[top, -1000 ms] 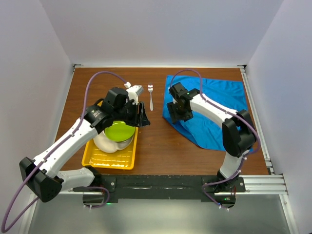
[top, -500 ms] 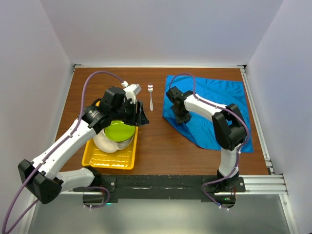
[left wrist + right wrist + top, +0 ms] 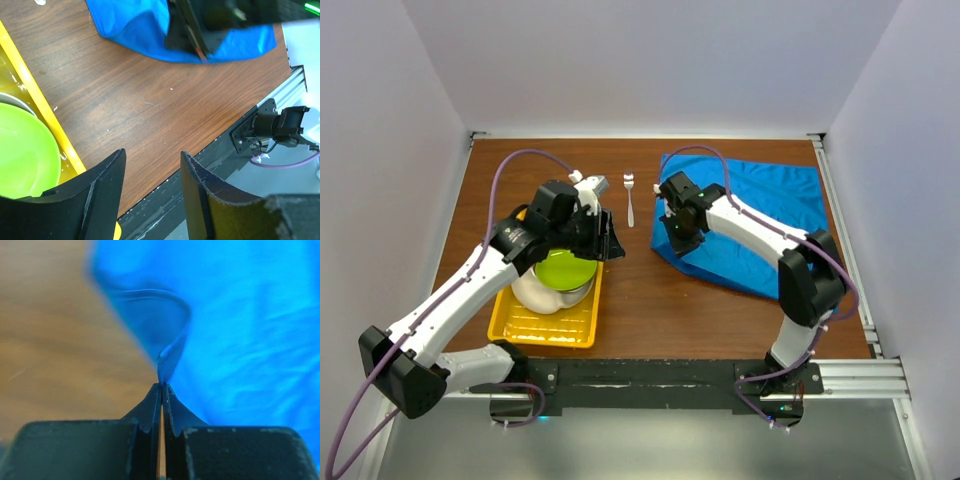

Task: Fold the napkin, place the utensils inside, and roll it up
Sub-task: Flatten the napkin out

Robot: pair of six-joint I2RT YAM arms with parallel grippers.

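Napkin (image 3: 775, 195) corner farther back, blurred, pinched by right gripper (image 3: 161, 386); left gripper (image 3: 152, 156) agape.

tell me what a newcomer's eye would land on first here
The bright blue napkin spread at the far right grabs the eye, its left edge pinched up by the shut right pincer. Next comes the yellow tray at the left holding a lime-green dish, with the open left pincer above its right edge. A small silver fork lies between them.
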